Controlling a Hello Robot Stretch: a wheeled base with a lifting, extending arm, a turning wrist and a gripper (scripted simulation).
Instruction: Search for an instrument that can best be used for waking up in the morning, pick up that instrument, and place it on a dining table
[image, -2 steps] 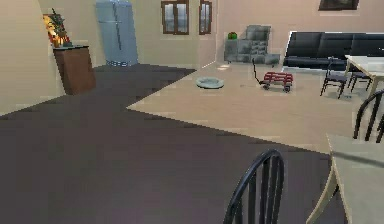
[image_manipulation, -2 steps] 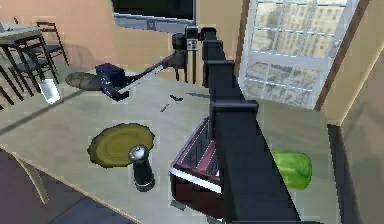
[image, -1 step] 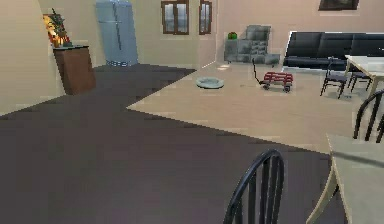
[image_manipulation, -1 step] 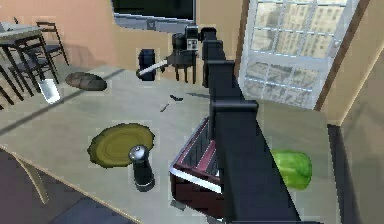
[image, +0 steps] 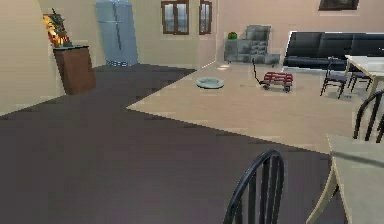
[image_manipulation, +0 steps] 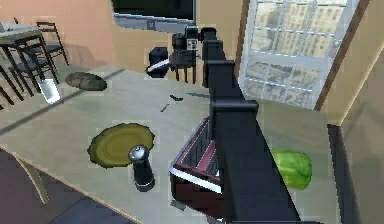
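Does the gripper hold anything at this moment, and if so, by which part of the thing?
It cannot be told: the far end of the gripper, near the table, is unclear.

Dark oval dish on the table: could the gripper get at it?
Probably yes: in the arm side view the gripper shows right of the dark oval dish, with only bare table between them.

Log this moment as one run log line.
arm: out over table | gripper: cannot tell if holding anything | on table: green mat, shaker
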